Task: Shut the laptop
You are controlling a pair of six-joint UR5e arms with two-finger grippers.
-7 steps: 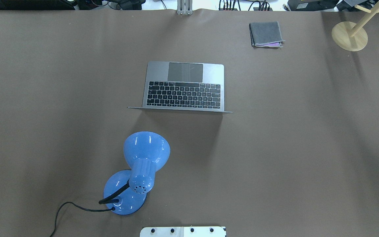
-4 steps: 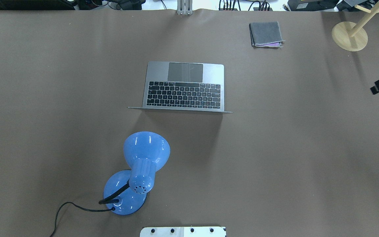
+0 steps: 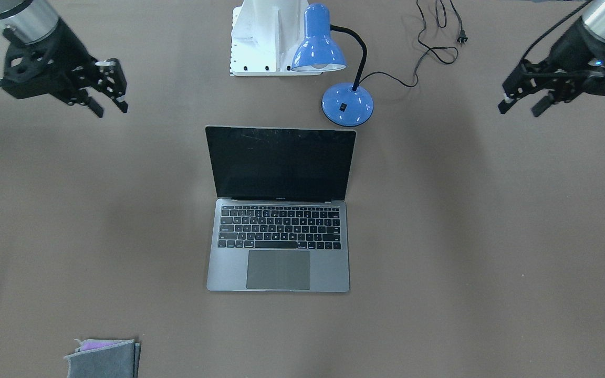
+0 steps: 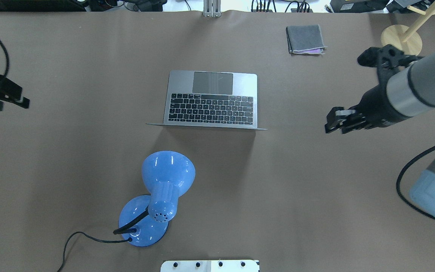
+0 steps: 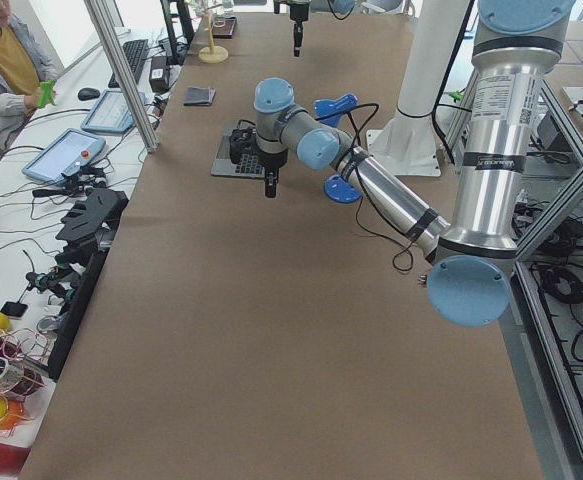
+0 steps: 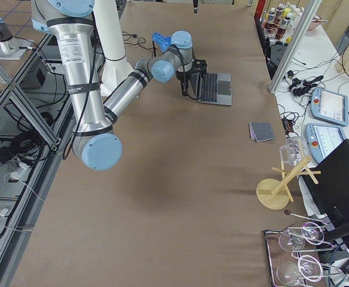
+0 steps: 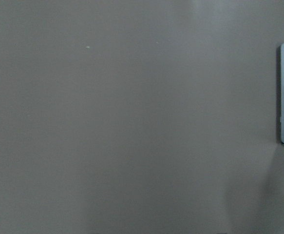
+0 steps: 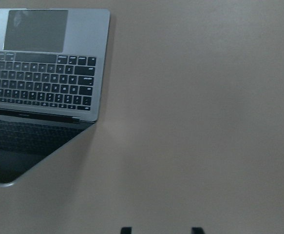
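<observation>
Grey laptop (image 3: 279, 247) open; left pincer (image 3: 519, 110), right pincer (image 3: 112, 111) spread, well off side edges.

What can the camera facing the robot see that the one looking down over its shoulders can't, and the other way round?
Only the front-facing view shows the screen of the laptop, dark, and the lamp cord's plug. Only the overhead view shows the wooden stand. Both show the keyboard, blue lamp, folded grey cloth, left gripper and right gripper.
</observation>
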